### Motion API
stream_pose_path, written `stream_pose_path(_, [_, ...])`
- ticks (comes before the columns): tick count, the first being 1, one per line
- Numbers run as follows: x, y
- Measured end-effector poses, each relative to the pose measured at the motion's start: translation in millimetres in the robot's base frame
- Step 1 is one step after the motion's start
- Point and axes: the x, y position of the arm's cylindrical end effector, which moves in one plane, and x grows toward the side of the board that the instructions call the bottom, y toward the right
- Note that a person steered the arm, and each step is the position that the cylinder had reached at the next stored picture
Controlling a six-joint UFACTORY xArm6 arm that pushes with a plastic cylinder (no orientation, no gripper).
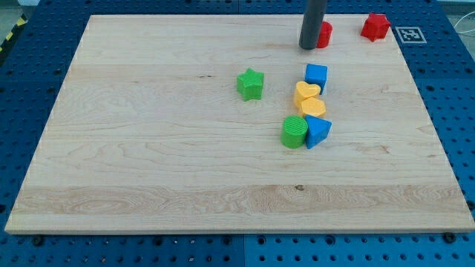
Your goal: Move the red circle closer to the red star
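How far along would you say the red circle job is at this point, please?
Done: my tip sits at the red circle, on its left side in the view. In hand: pushing it toward the view's right. Left: a clear gap remains to the red star near the board's top right corner.

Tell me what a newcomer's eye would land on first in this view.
First comes the dark rod at the view's top, my tip set against the left side of the red circle, partly hiding it. The red star sits apart to the right, near the board's top corner. Below, a tight cluster draws the eye: blue cube, yellow heart, yellow hexagon, green cylinder, blue triangle, and a green star alone to the left.
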Motion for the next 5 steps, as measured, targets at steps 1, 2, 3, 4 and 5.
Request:
stream_pose_path(1, [-6.4,14.7])
stream_pose_path(2, [-5.3,10.9])
stream_pose_path(3, [-5.0,-12.9])
stream_pose_path(4, [-15.5,-13.2])
stream_pose_path(5, [-28.2,-0.2])
